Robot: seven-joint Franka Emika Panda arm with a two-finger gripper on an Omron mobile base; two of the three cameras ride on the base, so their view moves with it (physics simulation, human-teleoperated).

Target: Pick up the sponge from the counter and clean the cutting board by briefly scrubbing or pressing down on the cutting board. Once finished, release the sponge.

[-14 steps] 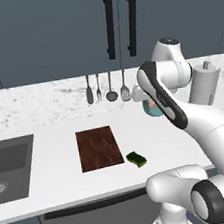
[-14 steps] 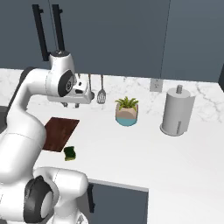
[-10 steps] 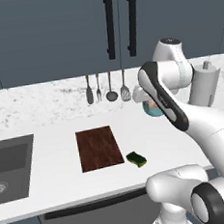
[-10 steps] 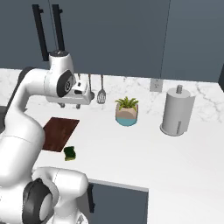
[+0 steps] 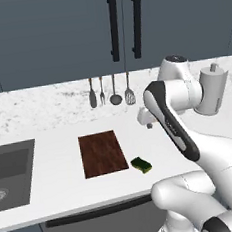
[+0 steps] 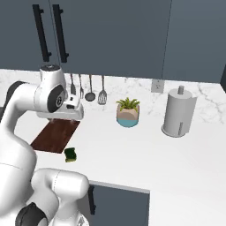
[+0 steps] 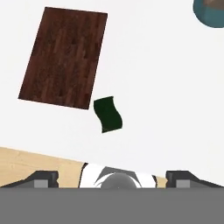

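The dark reddish-brown cutting board [image 5: 103, 153] [image 6: 56, 136] [image 7: 64, 57] lies flat on the white counter [image 5: 59, 188]. Just off its front right corner sits the small sponge [image 5: 142, 164] [image 6: 70, 154] [image 7: 107, 114], green side up, apart from the board. My gripper [image 5: 148, 124] [image 6: 59, 118] [image 7: 111, 178] hangs well above the counter, higher than the sponge and roughly over it, pointing down. Its fingertips [image 7: 41, 178] stand far apart, open, with nothing between them.
A dark recessed sink [image 5: 8, 173] is at the counter's left. Several utensils [image 5: 110, 91] hang on the marble backsplash. A potted plant [image 6: 128, 112] [image 7: 212, 11] and a paper towel holder [image 6: 178, 112] [image 5: 212, 89] stand to the right. The counter's front edge runs close to the sponge.
The hand has come lower and shifted a little left, towards the sponge and board. The sponge and the board have not moved.
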